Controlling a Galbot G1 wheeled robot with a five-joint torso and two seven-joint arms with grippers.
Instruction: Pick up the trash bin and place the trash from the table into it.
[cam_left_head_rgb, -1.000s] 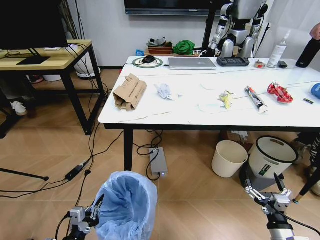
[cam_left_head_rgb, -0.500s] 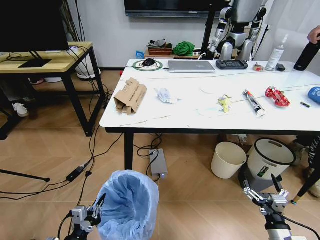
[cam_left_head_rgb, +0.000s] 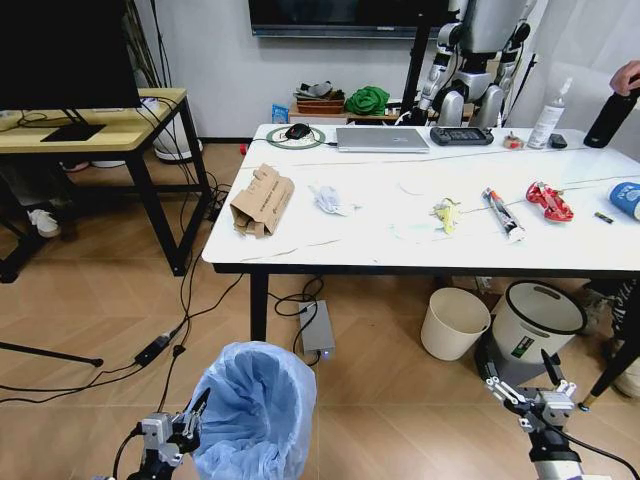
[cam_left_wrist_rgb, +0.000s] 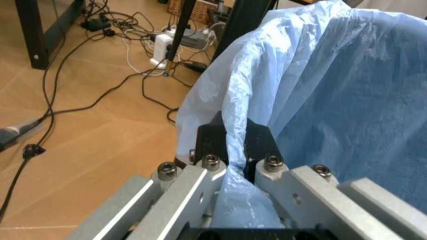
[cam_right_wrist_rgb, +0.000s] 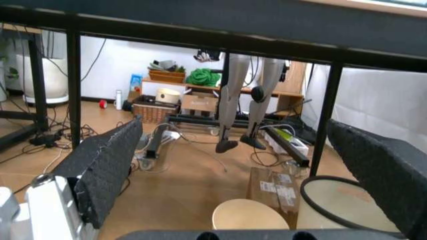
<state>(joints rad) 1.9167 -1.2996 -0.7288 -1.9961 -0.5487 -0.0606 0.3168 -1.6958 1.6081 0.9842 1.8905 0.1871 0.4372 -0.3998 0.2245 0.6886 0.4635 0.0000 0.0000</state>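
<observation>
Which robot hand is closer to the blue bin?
Left. The left gripper is clamped on the bin rim. The right gripper is open, far across the floor by the white bin.

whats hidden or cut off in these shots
- Trash bin base: head view, cut by the bottom edge.
- Blue paper cup: head view, cut by the right edge.
- Tabletop: right wrist view, seen from beneath.

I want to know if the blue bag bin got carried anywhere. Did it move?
Cannot tell. The trash bin sits in the same place beside the left gripper while the table shifted: the camera moved.
</observation>
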